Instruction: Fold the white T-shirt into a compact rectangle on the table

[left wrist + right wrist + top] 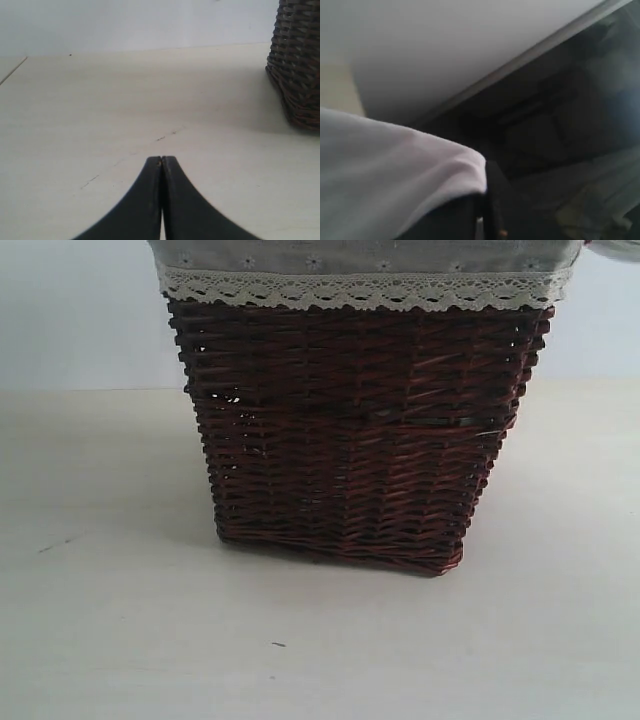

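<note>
Black and pressed flat together, the jaws of the left gripper (161,161) are closed on nothing, low over the bare cream tabletop (100,110). Faint dark scratches run across the surface just ahead of the tips. Only a lower corner of the wicker basket (350,440) enters that wrist view, cut off by the frame edge.

In the exterior view the dark red-brown basket stands on the tabletop, filling the middle from the centre up to 12 o'clock. Its rim is cropped away, so its inside is hidden, and the grey lace-trimmed liner (360,260) folds over its top. A dark mark lies on the tabletop toward 8 o'clock and a tiny speck toward 6 o'clock. A pale sliver at the 1 o'clock corner is too small to identify.

The jaws of the right gripper (485,205) are closed too. The white T-shirt (385,170) bunches over one jaw up to the seam where they meet, seemingly pinched there, though blur hides the exact hold. Its red band and letters are out of sight. Behind it are a pale slanted surface and a dark, unreadable blur.
</note>
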Robot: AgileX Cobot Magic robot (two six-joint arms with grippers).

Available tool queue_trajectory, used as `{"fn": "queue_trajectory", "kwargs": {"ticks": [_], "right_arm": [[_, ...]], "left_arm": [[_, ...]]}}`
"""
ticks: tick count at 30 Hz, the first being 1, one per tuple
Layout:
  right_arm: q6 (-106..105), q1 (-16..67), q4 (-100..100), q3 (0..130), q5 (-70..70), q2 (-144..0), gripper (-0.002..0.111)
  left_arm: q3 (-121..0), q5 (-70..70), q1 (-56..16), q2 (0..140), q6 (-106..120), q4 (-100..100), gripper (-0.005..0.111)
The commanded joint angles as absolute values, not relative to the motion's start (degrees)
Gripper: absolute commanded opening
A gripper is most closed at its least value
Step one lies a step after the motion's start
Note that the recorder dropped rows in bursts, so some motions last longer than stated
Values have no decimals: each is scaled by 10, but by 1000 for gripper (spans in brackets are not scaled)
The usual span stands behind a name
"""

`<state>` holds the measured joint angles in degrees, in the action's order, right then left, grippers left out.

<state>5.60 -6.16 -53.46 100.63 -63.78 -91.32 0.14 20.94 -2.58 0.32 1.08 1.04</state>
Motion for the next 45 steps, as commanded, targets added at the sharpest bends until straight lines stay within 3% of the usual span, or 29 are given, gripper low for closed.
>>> {"fn": "queue_trajectory", "kwargs": {"ticks": [1, 8, 23, 27, 32, 37, 41, 45], "right_arm": [[13, -153, -453, 975, -700, -979, 0], [-25, -242, -447, 911, -700, -1008, 0], [14, -214, -501, 959, -700, -990, 0], [35, -162, -513, 966, -602, -940, 0], [100, -95, -418, 1054, -457, -850, 0], [113, -87, -252, 1185, -361, -803, 0], [174, -87, -312, 1297, -378, -793, 0], [274, -87, -463, 1331, -407, -776, 0]], "left_arm": [[0, 206, -29, 0, 13, 13, 0], [0, 206, -29, 0, 13, 13, 0], [0, 206, -29, 0, 13, 13, 0], [0, 206, -29, 0, 13, 13, 0], [0, 206, -29, 0, 13, 13, 0], [0, 206, -29, 0, 13, 13, 0], [0, 206, -29, 0, 13, 13, 0], [0, 206, -29, 0, 13, 13, 0]]}}
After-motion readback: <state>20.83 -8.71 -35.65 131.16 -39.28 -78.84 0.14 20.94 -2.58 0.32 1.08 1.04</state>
